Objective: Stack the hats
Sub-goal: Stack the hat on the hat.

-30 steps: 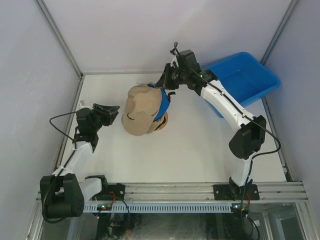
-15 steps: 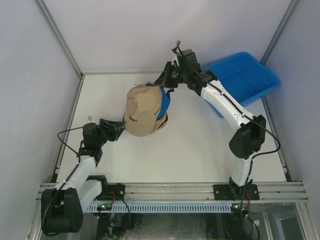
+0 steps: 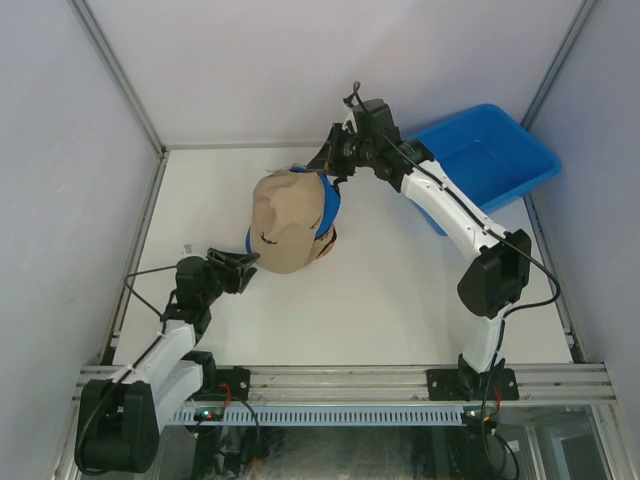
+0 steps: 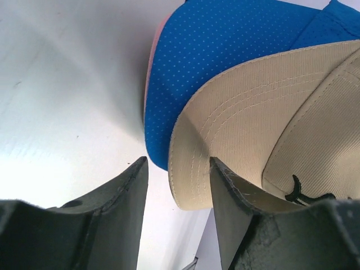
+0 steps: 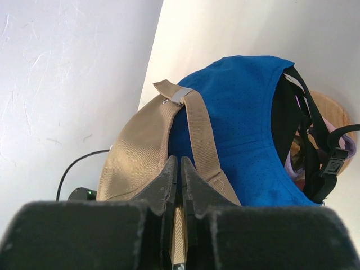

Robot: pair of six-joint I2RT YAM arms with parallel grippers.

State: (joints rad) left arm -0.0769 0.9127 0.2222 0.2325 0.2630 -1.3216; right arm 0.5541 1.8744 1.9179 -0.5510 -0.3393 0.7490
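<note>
Topmost tan hat [image 3: 283, 218] over blue hat [image 3: 331, 205], right gripper [image 5: 179, 164] clamped on tan hat's rear strap, left gripper [image 4: 177, 169] released, jaws apart beside tan brim edge.

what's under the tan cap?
Blue cap directly beneath the tan cap, a pink edge below that, wooden stand peeking behind. Anything lower in the stack is covered.
</note>
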